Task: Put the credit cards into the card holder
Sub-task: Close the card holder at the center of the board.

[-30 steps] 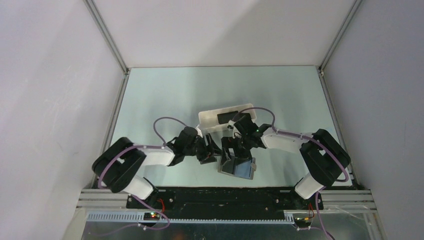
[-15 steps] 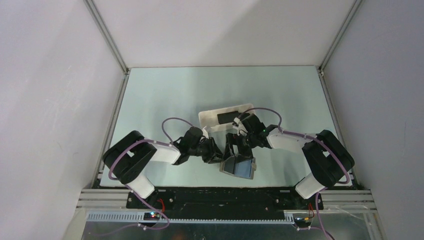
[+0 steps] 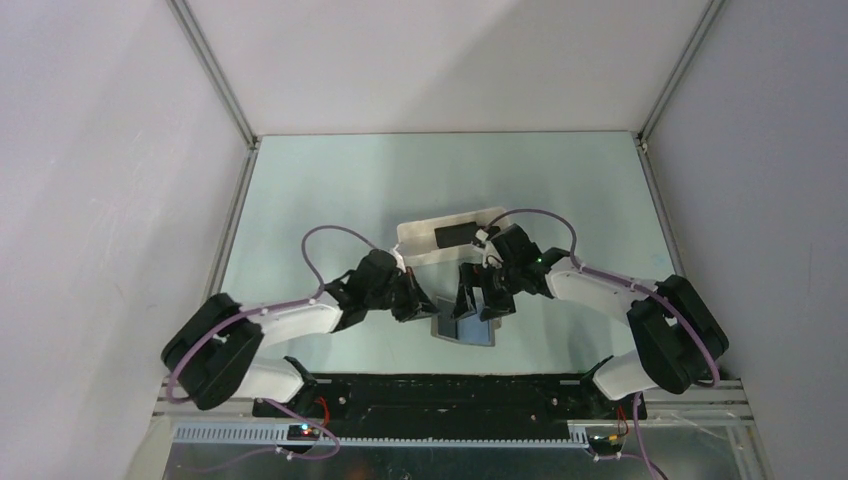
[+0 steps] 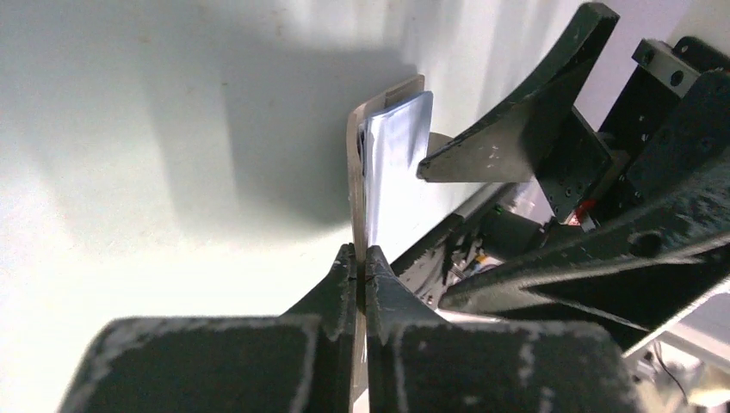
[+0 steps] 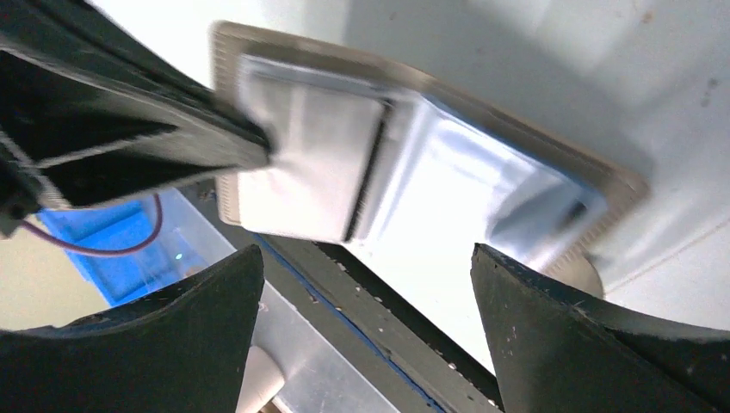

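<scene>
The card holder [image 3: 466, 329] lies open near the table's front edge, its silvery-blue inside [image 5: 448, 172] facing up. My left gripper [image 4: 361, 258] is shut on the thin grey-brown edge of its left flap [image 4: 354, 172]; it shows in the top view at the holder's left side [image 3: 424, 308]. My right gripper [image 5: 366, 255] hangs open just above the holder's right half [image 3: 482, 302], with nothing between its fingers. One black credit card [image 3: 455, 233] lies in the white tray.
The long white tray [image 3: 418, 243] stands just behind both grippers. The black base rail [image 3: 450, 390] runs along the near edge right in front of the holder. Grey walls close in the table on three sides.
My left gripper has closed on the holder's left flap after moving in toward it. The holder has shifted slightly left. The right gripper stayed open and drew a little to the right.
</scene>
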`<act>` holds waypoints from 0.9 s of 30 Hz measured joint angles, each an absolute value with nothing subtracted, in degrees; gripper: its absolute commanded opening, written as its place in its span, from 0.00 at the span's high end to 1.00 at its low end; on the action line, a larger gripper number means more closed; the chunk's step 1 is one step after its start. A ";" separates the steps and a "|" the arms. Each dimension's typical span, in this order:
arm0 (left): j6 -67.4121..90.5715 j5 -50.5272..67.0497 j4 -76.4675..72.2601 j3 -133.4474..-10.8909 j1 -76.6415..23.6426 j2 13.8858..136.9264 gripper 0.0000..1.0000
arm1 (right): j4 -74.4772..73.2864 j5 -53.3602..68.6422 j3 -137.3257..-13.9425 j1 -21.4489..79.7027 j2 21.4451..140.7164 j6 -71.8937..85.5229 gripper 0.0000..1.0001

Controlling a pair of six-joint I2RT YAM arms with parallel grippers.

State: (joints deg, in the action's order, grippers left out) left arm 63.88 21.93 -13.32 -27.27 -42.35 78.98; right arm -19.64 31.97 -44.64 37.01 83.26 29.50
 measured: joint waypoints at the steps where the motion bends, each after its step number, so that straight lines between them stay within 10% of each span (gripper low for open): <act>1: 62.78 20.47 -9.30 -28.10 -42.35 77.23 1.00 | -20.78 30.98 -44.80 37.01 83.22 28.93 0.08; 27: 50.48 -4.23 41.76 -56.93 -47.40 83.64 0.99 | -25.45 20.16 -47.40 37.74 87.31 24.91 0.26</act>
